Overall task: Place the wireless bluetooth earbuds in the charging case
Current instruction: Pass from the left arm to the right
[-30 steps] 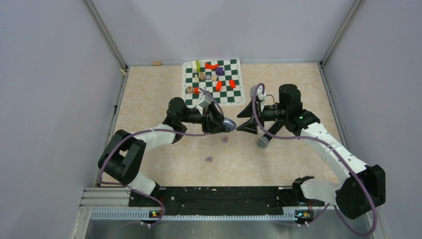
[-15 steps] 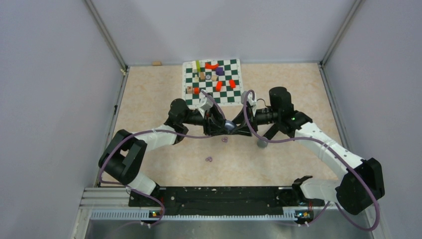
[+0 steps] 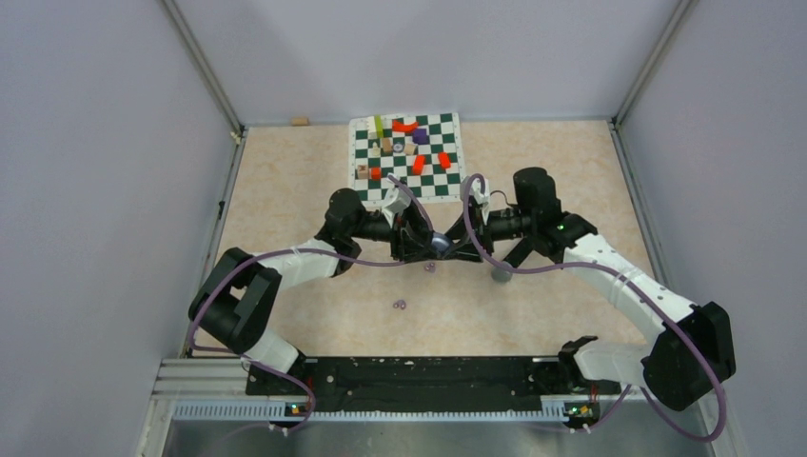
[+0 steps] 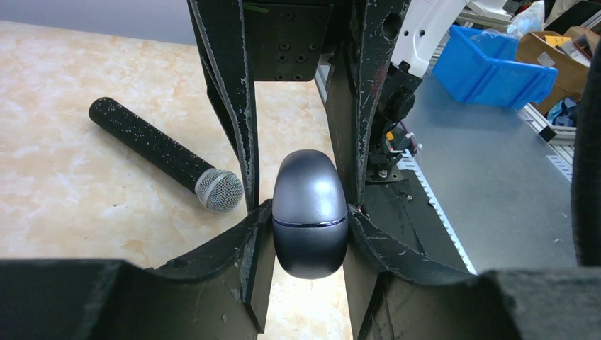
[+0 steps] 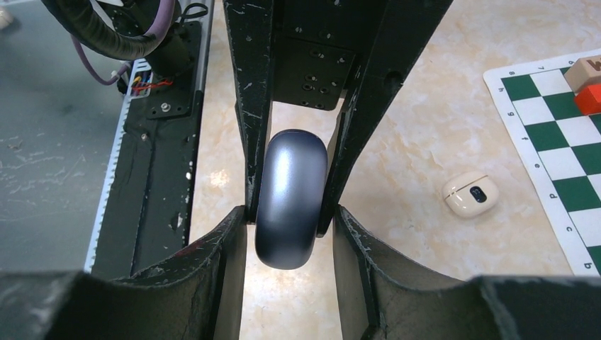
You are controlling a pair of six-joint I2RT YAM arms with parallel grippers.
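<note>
- Beige marbled tabletop (image 3: 285,190) fills the overhead view. The charging case (image 3: 437,244) is held off it at the middle. The wireless bluetooth earbuds lie loose, one (image 3: 430,268) just below the case and the other (image 3: 400,305) nearer the bases.
- Judging from there, the lid looks shut. One pair of jaws should hold the base firmly while the other works at the seam, without twisting the case free.
- Also overhead: both arms reach inward and meet tip to tip, forearms roughly level.
- Left wrist view: the left jaws are clamped on the case about at its lid seam, and the right jaws flank its domed far half. A microphone (image 4: 163,156) lies beside them.
- Right wrist view: the right jaws are closed on the case's sides, opposite the left pair. A cream case (image 5: 470,193) rests near the chessboard mat (image 5: 560,142).
</note>
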